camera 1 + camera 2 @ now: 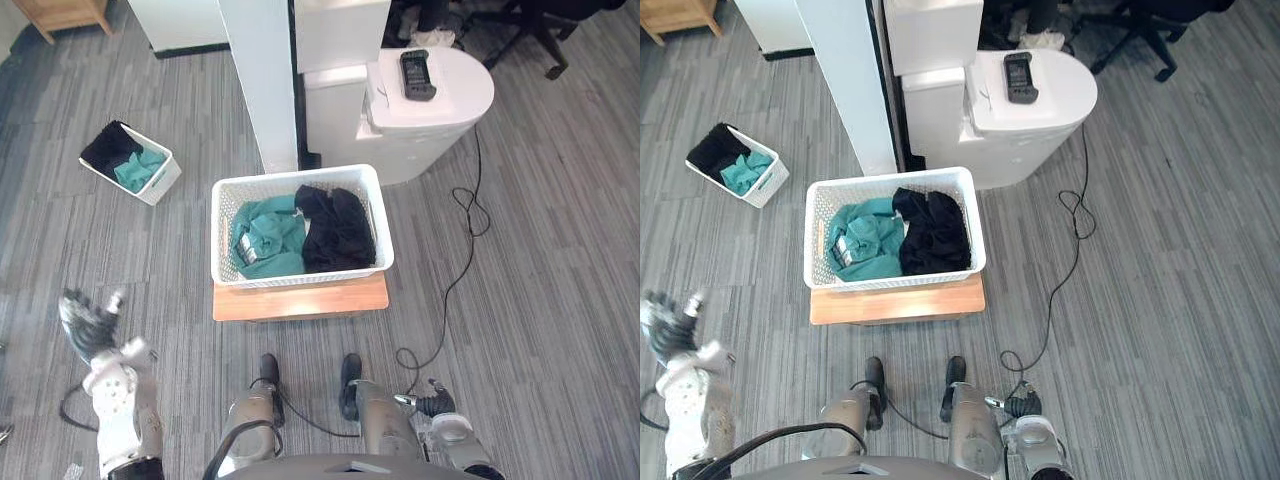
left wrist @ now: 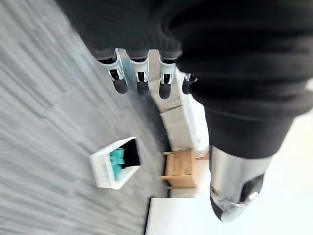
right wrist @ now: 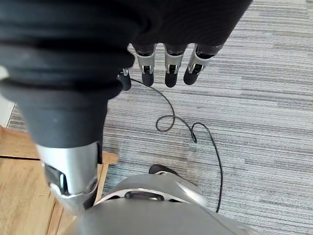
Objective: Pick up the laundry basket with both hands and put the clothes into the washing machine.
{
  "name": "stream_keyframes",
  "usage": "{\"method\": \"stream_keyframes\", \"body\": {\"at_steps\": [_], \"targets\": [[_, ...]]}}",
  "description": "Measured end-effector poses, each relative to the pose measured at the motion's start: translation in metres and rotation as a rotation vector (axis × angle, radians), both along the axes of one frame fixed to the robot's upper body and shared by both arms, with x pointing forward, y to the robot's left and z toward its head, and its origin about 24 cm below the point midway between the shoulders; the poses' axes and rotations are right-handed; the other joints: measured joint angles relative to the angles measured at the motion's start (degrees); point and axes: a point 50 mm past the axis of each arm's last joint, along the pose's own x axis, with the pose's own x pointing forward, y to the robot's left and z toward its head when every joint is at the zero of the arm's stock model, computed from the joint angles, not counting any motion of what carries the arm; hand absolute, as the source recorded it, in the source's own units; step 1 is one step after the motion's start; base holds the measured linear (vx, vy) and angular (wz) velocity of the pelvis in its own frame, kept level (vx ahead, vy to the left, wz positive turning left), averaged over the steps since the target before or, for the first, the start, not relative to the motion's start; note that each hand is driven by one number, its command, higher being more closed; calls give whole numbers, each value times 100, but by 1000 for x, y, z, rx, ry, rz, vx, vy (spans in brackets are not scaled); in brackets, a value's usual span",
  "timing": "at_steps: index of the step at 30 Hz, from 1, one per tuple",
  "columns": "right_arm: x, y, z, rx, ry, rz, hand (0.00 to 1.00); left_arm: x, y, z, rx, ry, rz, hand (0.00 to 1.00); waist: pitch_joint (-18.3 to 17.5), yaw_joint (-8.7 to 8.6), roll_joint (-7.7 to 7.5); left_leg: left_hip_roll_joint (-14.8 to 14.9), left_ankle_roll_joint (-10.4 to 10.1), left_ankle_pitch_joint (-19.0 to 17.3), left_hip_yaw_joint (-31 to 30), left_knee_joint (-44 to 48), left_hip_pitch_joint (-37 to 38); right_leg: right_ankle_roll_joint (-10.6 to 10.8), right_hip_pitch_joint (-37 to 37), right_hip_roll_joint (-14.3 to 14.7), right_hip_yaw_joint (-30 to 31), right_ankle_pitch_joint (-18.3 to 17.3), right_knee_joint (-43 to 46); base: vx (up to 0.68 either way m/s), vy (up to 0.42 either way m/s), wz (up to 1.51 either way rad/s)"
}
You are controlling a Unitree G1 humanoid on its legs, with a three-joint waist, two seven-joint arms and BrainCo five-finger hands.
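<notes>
The white laundry basket stands on a low wooden platform straight ahead. Inside it lie teal clothes on the left and black clothes on the right. Behind it, to the right, is the white washing machine with a rounded top. My left hand hangs over the floor, well to the left of the basket and nearer to me. Its fingers are straight and hold nothing. My right hand hangs low at the right beside the platform's corner, fingers straight and empty.
A small white bin with black and teal cloth sits on the floor at the far left. A black handset lies on the machine. A white pillar rises behind the basket. An office chair stands at the back right.
</notes>
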Motion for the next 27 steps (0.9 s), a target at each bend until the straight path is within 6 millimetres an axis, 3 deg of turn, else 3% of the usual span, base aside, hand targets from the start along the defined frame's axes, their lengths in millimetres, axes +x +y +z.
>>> {"method": "stream_keyframes", "body": {"at_steps": [6, 11, 14, 16, 21, 27], "targets": [[22, 8, 12, 3, -81, 43, 0, 38, -2, 57, 111, -204, -55, 0, 188, -35, -96, 40, 9, 9, 71, 86, -375, -46, -353, 33, 35, 78, 26, 20, 9, -4], [53, 27, 28, 41, -186, 73, 0, 101, 1, 89, 198, -125, -156, 0, 426, -117, -169, 60, 12, 13, 133, 179, -656, -50, -652, 48, 135, 152, 55, -4, 12, -8], [61, 36, 33, 69, -223, 69, 0, 130, 7, 93, 185, -8, -128, 0, 595, -164, -195, 66, 14, 15, 199, 210, -737, -62, -753, 49, 177, 179, 74, -15, 12, -8], [61, 38, 34, 75, -232, 50, 0, 138, 12, 91, 166, 42, -111, 0, 643, -174, -264, 73, 14, 14, 271, 218, -817, -71, -896, 61, 264, 185, 117, -16, 1, -16], [67, 37, 42, 105, -293, -9, 0, 151, 24, 69, 91, 202, -102, 0, 877, -285, -369, 137, 18, 5, 401, 324, -1022, -98, -1116, 100, 338, 225, 144, -2, -17, -10], [71, 31, 45, 101, -315, -50, 0, 156, 23, 57, 69, 267, -159, 0, 958, -292, -370, 168, 47, -68, 533, 442, -1165, -101, -1318, 124, 468, 227, 226, -3, -15, -10]]}}
